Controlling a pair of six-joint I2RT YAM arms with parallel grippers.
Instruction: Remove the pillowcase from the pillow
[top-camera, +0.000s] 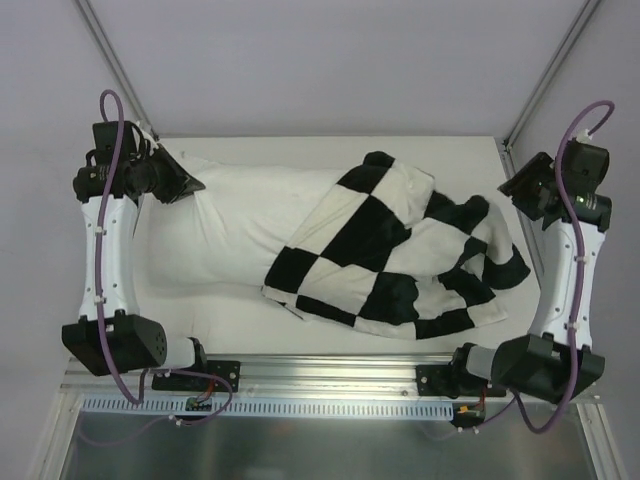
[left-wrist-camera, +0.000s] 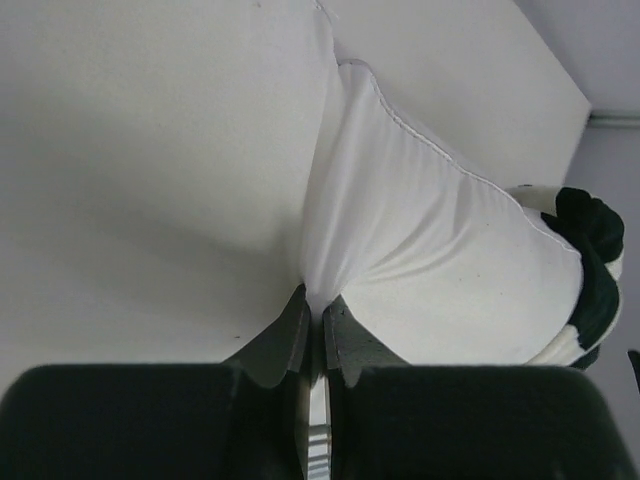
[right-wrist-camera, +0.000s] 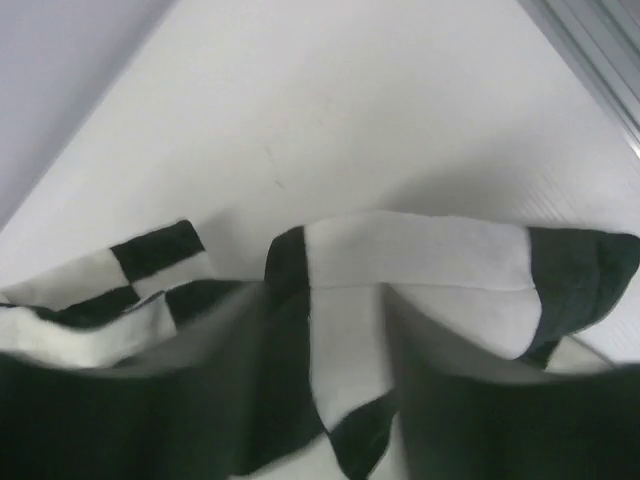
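The left gripper (left-wrist-camera: 313, 308) is pinched tight on a pulled-out corner of the white pillow (top-camera: 240, 230), at the pillow's far-left end. The checkered pillowcase (top-camera: 400, 250) lies crumpled over the pillow's right end, leaving its left half bare. Just beyond that right end, the right gripper (top-camera: 512, 190) has its blurred fingers (right-wrist-camera: 470, 410) parted, with nothing in the gap between them.

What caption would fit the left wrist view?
Left hand pinching a corner of the white pillow, checkered pillowcase bunched at its far end.
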